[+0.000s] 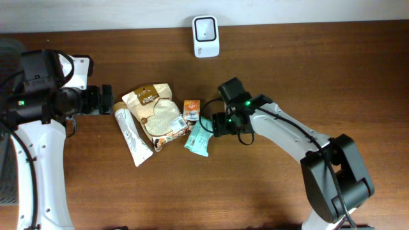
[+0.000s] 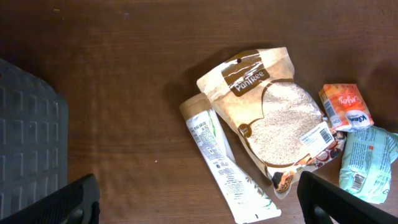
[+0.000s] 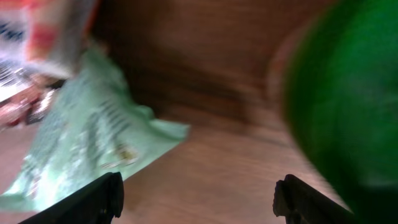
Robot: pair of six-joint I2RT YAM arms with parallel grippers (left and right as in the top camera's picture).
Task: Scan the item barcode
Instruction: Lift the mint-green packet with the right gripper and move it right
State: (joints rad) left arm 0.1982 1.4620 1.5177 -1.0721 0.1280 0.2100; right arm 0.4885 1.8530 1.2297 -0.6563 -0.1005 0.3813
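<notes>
- The left gripper (image 1: 102, 100) is held over the left edge of the brown tabletop (image 1: 287, 64). In the left wrist view, the gripper (image 2: 199, 202) is seen with its jaws spread wide and nothing between them.
- A long white tube (image 1: 132, 134) is laid flat and slanted, just beside the left edge of the pouch.
- A brown pouch (image 1: 155, 115) printed "PanTree" is laid flat, with a white barcode label (image 2: 317, 134) facing up near its lower right corner.
- A small orange packet (image 1: 192, 109) is placed against the right side of the pouch.
- A mint-green packet (image 1: 198, 138) is laid flat on the tabletop just below the orange packet, touching the pouch's lower right corner; it is not held.
- A white scanner (image 1: 206, 36) is set at the far edge, well apart from the items.
- The right gripper (image 1: 214, 123) is positioned just beside the right edge of the mint-green packet. In the blurred right wrist view, the gripper (image 3: 199, 199) is seen with its jaws parted and nothing pinched.
</notes>
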